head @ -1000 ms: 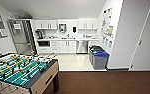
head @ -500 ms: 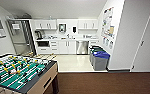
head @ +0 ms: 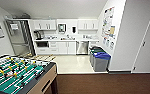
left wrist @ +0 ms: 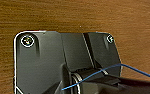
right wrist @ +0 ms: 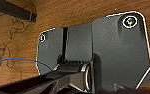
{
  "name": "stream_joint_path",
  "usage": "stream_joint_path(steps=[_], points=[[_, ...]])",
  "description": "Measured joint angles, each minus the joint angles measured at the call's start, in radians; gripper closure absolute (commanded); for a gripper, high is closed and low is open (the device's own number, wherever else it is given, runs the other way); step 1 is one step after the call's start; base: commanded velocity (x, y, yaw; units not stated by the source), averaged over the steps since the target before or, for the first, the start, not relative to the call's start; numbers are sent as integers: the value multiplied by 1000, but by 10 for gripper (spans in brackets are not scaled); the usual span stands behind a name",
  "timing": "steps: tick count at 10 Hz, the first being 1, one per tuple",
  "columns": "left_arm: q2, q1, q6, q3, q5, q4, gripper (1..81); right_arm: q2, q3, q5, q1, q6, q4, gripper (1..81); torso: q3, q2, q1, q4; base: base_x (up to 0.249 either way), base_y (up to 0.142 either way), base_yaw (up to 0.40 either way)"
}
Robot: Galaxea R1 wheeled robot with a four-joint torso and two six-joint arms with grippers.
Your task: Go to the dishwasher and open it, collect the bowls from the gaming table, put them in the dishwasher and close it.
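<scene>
Left wrist view looks down past the robot's own dark plate onto brown wood-grain floor (left wrist: 73, 15), and the right wrist view does the same; in neither can I tell whether the fingers are wide, narrow or holding anything, and no bowl lies in front of either camera.

Further out, the head view looks into a small kitchen at the far end of the room. The dishwasher (head: 82, 47) sits under the far surface (head: 66, 39), right of centre, between the white cabinet doors (head: 63, 47) on its left and the wall corner on its right. Its grey steel front is closed. Two bins, the nearer one with a blue lid (head: 100, 58), stand on the pale kitchen floor (head: 73, 63) just near and to the right of it. A tall steel fridge (head: 19, 37) stands at the far left. At the near left is the table-football table (head: 18, 75), with a green field and rods.

As a judgement: the dishwasher door is stiff, fairly heavy sheet steel, hinged low, so it should swing down and outward. The steel face is smooth and likely slippery, so the place to take hold is the horizontal bar handle near its top edge, which is too small here to make out clearly. The bins stand close enough to crowd the approach from the right.
</scene>
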Motion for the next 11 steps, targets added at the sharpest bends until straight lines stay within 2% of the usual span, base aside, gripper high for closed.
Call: stream_joint_path(steps=[3,11], points=[[-13,0,0,37,0,0,10,1,0,0,0,0,0,10,0,0,0,0,163,0,0],[-22,0,0,40,-1,0,10,2,0,1,5,0,0,10,0,0,0,0,164,0,0]])
